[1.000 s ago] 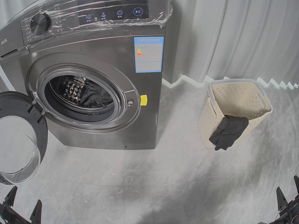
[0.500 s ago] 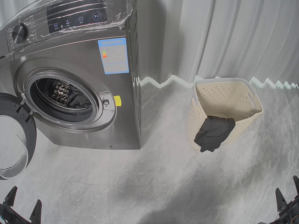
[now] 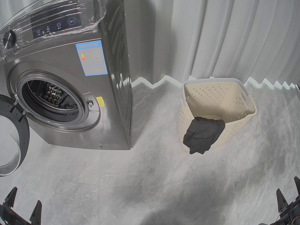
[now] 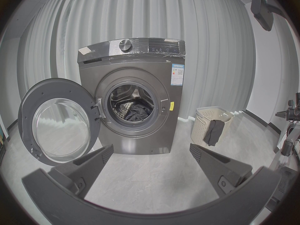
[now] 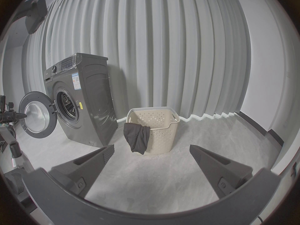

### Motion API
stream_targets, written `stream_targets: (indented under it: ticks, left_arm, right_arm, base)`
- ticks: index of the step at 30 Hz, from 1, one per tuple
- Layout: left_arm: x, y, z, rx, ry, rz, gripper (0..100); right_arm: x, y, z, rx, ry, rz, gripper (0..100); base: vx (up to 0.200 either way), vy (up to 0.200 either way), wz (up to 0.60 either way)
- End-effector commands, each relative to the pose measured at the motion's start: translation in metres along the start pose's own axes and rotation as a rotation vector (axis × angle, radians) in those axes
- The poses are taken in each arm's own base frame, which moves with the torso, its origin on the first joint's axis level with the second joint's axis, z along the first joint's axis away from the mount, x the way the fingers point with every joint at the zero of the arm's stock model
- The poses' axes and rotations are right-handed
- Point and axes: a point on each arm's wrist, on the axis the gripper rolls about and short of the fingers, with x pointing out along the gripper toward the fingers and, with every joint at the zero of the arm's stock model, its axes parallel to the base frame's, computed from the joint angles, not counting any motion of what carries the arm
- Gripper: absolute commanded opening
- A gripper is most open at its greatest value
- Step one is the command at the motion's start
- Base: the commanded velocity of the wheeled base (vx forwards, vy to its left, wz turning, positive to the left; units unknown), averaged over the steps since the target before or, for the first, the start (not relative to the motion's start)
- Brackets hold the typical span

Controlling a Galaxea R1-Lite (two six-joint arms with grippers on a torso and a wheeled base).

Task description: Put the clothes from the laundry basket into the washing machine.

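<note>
A grey washing machine (image 3: 103, 88) stands at the left with its round door (image 3: 11, 138) swung open. Dark clothes (image 4: 136, 111) lie inside the drum (image 3: 54, 96). A cream laundry basket (image 3: 218, 100) stands on the floor to the right, and a dark garment (image 3: 203, 134) hangs over its near rim. My left gripper (image 3: 23, 203) is low at the near left, open and holding nothing. My right gripper (image 3: 289, 192) is low at the near right, also open with nothing between its fingers. Both are well short of the basket (image 5: 156, 125) and the machine (image 4: 137, 94).
Pale curtains (image 3: 218, 32) run along the back wall behind the machine and the basket. Grey floor (image 3: 156, 178) stretches between me, the machine and the basket.
The whole head view has swung to the right, so machine and basket sit further left in it. Neither gripper has changed, and the garment still hangs on the basket.
</note>
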Motion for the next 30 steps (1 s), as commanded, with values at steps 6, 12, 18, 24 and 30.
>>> stream_targets:
  ticks: [6,12,18,24,30]
  left_arm:
    - [0.0003,0.0000,-0.0048,0.001,0.005,-0.001,100]
    - [0.0003,0.0000,-0.0048,-0.001,0.005,-0.001,100]
    - [0.0003,0.0001,-0.0049,0.002,0.007,-0.001,100]
    - [0.0002,0.0000,-0.0045,0.002,0.005,-0.001,100]
    - [0.0002,0.0000,-0.0043,0.003,0.003,-0.001,100]
  right_arm:
    - [0.0003,0.0000,-0.0047,0.000,0.004,0.001,100]
    - [0.0003,0.0000,-0.0047,0.000,0.004,0.001,100]
    - [0.0003,0.0000,-0.0047,-0.001,0.004,0.001,100]
    - [0.0003,0.0000,-0.0047,-0.003,0.004,0.002,100]
    - [0.0003,0.0000,-0.0047,-0.005,0.004,0.001,100]
  base:
    - [0.000,-0.200,0.00]
    - [0.000,-0.067,0.00]
    - [0.000,0.000,0.00]
    - [0.000,-0.133,0.00]
    - [0.000,-0.200,0.00]
